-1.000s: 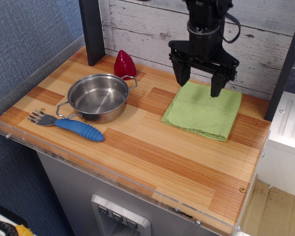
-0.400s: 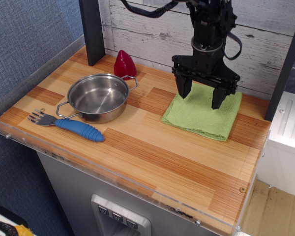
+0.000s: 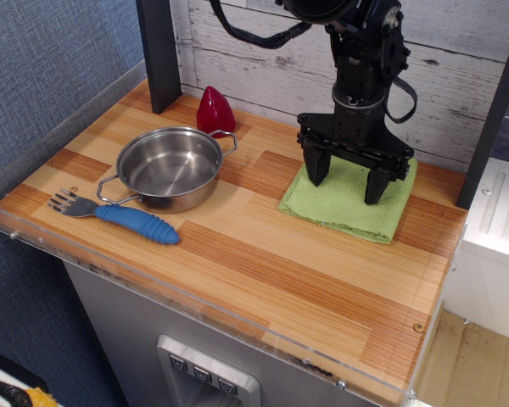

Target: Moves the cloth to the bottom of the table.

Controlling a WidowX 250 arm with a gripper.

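Observation:
The light green folded cloth (image 3: 343, 208) lies flat at the back right of the wooden table (image 3: 263, 271). My black gripper (image 3: 346, 184) hangs straight down over the cloth's middle. Its jaws are open wide, and the fingertips (image 3: 316, 174) are down at the cloth's surface, one near its left side and one near its right. The arm hides the back part of the cloth. I cannot tell whether the tips press into the fabric.
A steel pot (image 3: 170, 168) with two handles stands at the left middle. A fork with a blue handle (image 3: 119, 215) lies in front of it. A dark red strawberry-shaped object (image 3: 215, 110) stands at the back. A black post (image 3: 159, 51) rises at the back left.
The gripper has come down from just above the cloth's back edge to its surface, moving slightly forward, jaws still open. The cloth has not moved.

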